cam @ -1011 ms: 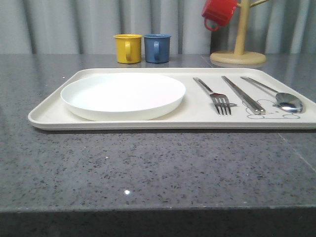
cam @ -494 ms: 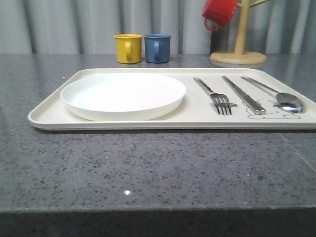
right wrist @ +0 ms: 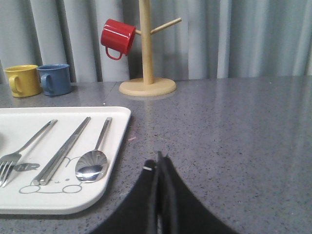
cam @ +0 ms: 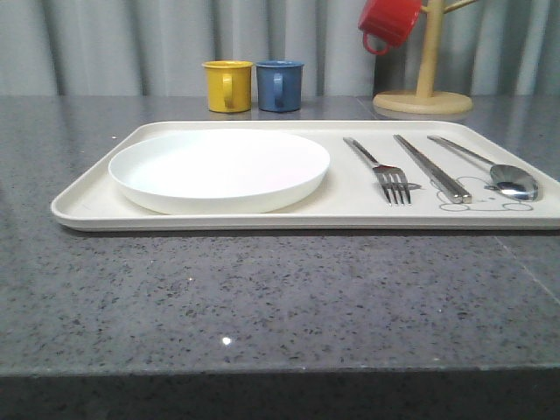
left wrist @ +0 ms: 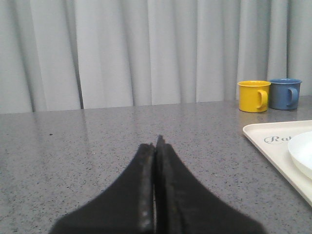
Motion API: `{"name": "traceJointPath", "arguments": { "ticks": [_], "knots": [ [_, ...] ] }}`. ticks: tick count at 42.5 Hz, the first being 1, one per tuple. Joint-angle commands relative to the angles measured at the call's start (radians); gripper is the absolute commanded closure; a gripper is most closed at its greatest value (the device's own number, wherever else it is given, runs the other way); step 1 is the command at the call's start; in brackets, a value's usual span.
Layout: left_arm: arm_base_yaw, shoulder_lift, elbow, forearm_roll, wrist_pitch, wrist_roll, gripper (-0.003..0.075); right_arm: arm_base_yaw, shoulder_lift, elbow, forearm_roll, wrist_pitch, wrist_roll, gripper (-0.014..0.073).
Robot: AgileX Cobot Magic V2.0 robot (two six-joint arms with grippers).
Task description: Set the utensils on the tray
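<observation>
You get soft, even, fairly bright light from above: the round white plate [cam: 219, 169] is nearly blown out, and the speckled grey stone desk [cam: 262, 297] shows one small glint near its front edge. Shadows under the cream plastic tray [cam: 87, 206] stay thin. In both wrist views the close black jaws look soft and dark.

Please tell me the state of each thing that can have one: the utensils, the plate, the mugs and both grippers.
fork: flat on tray
knife-like piece: flat on tray
spoon: flat on tray
plate: on tray, empty
yellow mug: upright on table
blue mug: upright on table
red mug: hung on wooden stand
left gripper: shut, empty
right gripper: shut, empty
</observation>
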Motion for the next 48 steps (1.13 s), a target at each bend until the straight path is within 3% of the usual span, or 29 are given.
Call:
{"name": "traceJointPath", "arguments": {
  "ticks": [1,48],
  "knots": [
    [0.002,-0.022,0.013,-0.009,-0.074,-0.009,0.0741,0.009,-0.016,-0.002,0.002,-0.081,-0.024,0.0703],
    [0.002,-0.022,0.013,-0.009,-0.074,-0.009,0.0741,0.012,-0.015,-0.002,0.035,-0.080,-0.055,0.0703]
  ]
}}
